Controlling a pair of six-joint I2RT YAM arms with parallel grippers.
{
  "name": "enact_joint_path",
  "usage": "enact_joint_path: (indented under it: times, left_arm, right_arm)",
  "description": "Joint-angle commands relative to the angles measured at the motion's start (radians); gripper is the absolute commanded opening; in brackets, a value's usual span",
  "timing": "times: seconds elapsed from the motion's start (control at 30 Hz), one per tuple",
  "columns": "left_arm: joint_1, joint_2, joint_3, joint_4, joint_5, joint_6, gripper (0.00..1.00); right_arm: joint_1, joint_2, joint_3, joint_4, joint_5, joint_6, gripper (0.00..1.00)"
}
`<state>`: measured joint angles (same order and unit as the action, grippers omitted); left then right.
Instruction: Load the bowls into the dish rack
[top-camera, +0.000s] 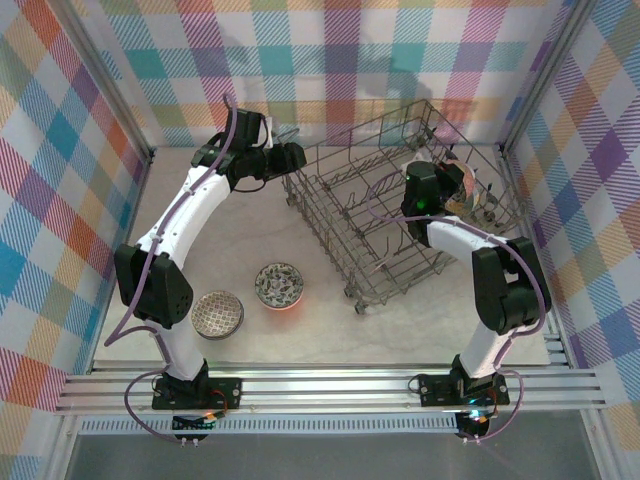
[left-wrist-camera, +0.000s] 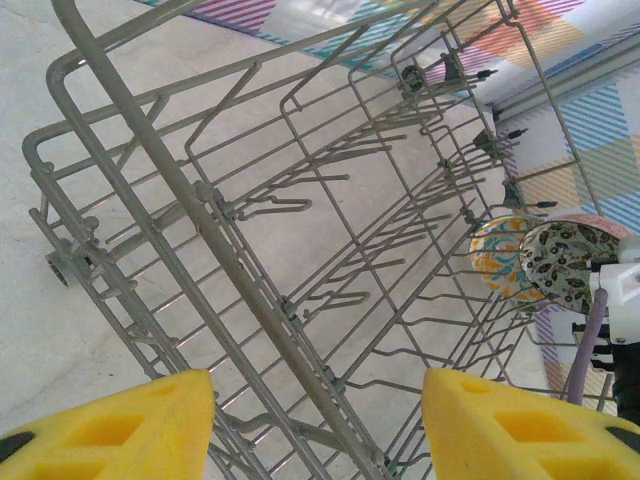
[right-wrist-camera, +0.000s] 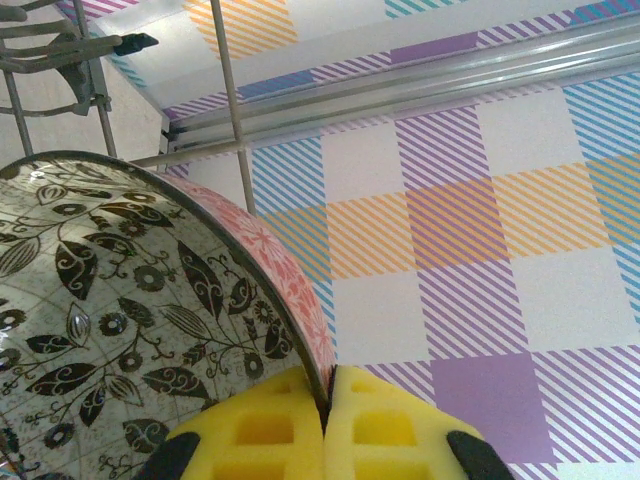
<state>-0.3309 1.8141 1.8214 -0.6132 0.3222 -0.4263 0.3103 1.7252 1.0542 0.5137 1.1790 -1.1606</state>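
The dish rack (top-camera: 385, 200) served as the landmark for everything else. At its right end the right gripper (right-wrist-camera: 325, 400) was shut on the rim of the dark floral bowl (right-wrist-camera: 110, 330), its yellow pads pinching the thin wall from inside and outside. That grip seemed chosen to carry the bowl on edge, so it could slip down between the rack's upright tines rather than lie flat on them. The bowl stood tilted up on its side, rim uppermost at the pinch, with its patterned inside facing back along the rack toward the left end. Being round, it had no real long axis, and its centre line ran roughly along the rack's length. Just beside it at that end, the orange-yellow bowl (left-wrist-camera: 500, 258) stood on edge among the tines, facing the same way; whether the two touched could not be told. The left gripper (left-wrist-camera: 320, 420) hovered at the rack's far-left corner with its jaws moderately apart and gripping nothing, though a rim wire of the rack passed between them. It looked parked clear of the loading, or perhaps ready to steady the rack. In front of the rack's left end, on the bench (top-camera: 330, 320), the grey mosaic bowl (top-camera: 217, 313) and a patterned bowl with an orange-red outside (top-camera: 279, 285) sat upright with openings upward, not yet loaded.
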Motion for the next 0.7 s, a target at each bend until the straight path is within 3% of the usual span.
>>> enact_joint_path:
  times: [0.0, 0.67]
  left_arm:
    - [0.012, -0.040, -0.016, 0.023, 0.017, -0.004, 0.57]
    - [0.012, -0.042, -0.021, 0.023, 0.028, -0.005, 0.57]
  right_arm:
    - [-0.013, 0.016, -0.030, 0.016, 0.047, -0.021, 0.00]
    - [0.011, 0.034, -0.094, 0.036, 0.072, -0.038, 0.00]
